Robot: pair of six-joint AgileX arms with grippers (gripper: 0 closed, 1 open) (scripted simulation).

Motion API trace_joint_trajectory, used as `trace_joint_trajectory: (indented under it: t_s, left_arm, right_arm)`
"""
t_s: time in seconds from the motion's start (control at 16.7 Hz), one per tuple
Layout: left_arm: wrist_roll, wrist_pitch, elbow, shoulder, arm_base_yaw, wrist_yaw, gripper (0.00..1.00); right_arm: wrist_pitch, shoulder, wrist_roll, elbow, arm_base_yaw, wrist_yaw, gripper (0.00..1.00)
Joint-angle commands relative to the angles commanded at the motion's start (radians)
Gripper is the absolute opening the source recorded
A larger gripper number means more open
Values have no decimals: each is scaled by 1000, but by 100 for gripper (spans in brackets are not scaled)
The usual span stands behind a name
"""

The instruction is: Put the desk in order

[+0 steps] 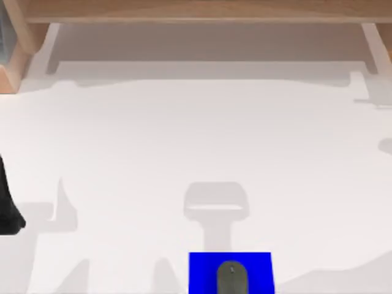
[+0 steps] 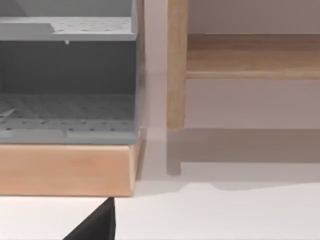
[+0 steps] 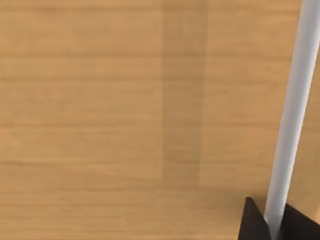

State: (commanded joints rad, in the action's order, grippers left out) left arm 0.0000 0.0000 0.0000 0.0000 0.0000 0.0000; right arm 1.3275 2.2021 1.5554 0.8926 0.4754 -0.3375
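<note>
Top view: grey mouse (image 1: 232, 278) on blue pad (image 1: 230, 271), desk (image 1: 184, 141) front.

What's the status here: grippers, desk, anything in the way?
Left arm at the desk's left edge. Right gripper shut on a thin white rod. Grey mouse on blue pad, near edge.

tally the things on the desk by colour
blue: 1, the square pad
grey: 2, the mouse on the pad and the perforated tray at the desk's left end
total: 3
</note>
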Motion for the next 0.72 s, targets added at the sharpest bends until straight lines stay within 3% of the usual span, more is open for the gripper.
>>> trace_joint_trajectory:
  t_s: [0.48, 0.72]
  left_arm:
    - [0, 0, 0, 0, 0, 0, 100]
    - [0, 0, 0, 0, 0, 0, 100]
  right_arm:
    - [-55, 40, -6, 64, -22, 32, 0]
    - [-125, 101, -4, 209, -49, 60, 0]
